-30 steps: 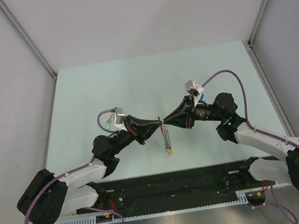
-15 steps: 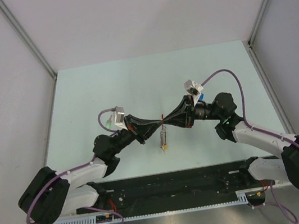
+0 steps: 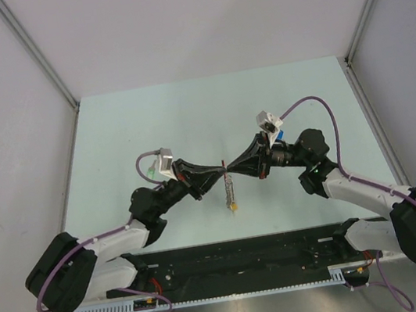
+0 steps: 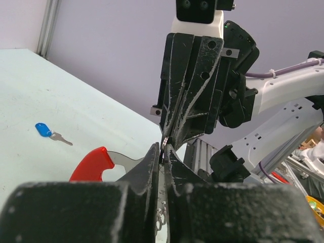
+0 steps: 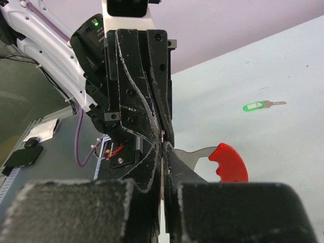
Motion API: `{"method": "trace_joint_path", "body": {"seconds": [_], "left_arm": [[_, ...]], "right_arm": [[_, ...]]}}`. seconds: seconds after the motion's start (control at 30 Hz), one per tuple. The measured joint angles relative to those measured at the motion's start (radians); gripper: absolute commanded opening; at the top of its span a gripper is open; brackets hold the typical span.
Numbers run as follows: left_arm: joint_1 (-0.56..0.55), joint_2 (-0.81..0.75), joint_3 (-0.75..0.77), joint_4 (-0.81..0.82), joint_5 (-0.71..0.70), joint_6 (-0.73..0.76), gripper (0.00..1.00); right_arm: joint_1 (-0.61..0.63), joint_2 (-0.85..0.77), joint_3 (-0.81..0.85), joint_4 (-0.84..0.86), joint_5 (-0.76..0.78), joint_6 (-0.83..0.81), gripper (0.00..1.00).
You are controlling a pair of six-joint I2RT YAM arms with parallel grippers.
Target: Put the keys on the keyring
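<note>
My left gripper point(image 3: 222, 171) and right gripper point(image 3: 232, 169) meet tip to tip above the middle of the table, both shut on the keyring point(image 3: 232, 190). Its grey body and a yellow-capped key point(image 3: 235, 207) dangle below the tips. The curved red piece sticks out beside the jaws in the left wrist view point(image 4: 93, 163) and the right wrist view point(image 5: 229, 161). The left gripper point(image 4: 163, 149) and right gripper point(image 5: 163, 147) each pinch thin metal. The blue key point(image 4: 43, 130) and the green key point(image 5: 253, 107) lie loose on the table.
The pale green table point(image 3: 185, 112) is bounded by grey walls at the left, back and right. A black rail point(image 3: 239, 250) runs along the near edge between the arm bases.
The dangling part of the keyring swung slightly left and back. Both grippers stay shut together at the same spot; the right arm shifted slightly.
</note>
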State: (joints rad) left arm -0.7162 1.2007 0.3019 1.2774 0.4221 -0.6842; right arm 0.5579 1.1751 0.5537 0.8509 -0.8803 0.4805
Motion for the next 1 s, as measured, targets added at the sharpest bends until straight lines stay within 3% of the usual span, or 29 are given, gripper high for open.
{"method": "trace_joint_path", "body": {"seconds": [0.13, 0.3, 0.43, 0.57, 0.8, 1.0], "left_arm": [[0.001, -0.031, 0.000, -0.008, 0.000, 0.006, 0.27], [0.014, -0.192, 0.015, -0.124, 0.005, 0.054, 0.41], [0.041, -0.321, 0.087, -0.375, 0.002, 0.139, 0.58], [0.048, -0.373, 0.265, -0.760, 0.000, 0.293, 0.70], [0.052, -0.333, 0.564, -1.298, 0.027, 0.591, 0.72], [0.052, -0.272, 0.640, -1.513, 0.114, 0.819, 0.70]], "right_arm": [[-0.006, -0.016, 0.000, -0.028, -0.011, -0.016, 0.00], [-0.011, -0.082, 0.019, -0.220, -0.003, -0.120, 0.00], [-0.013, -0.130, 0.091, -0.424, 0.014, -0.230, 0.00], [-0.013, -0.154, 0.193, -0.630, 0.039, -0.349, 0.00], [-0.013, -0.148, 0.329, -0.916, 0.043, -0.527, 0.00], [-0.013, -0.098, 0.422, -1.072, 0.021, -0.642, 0.00]]}}
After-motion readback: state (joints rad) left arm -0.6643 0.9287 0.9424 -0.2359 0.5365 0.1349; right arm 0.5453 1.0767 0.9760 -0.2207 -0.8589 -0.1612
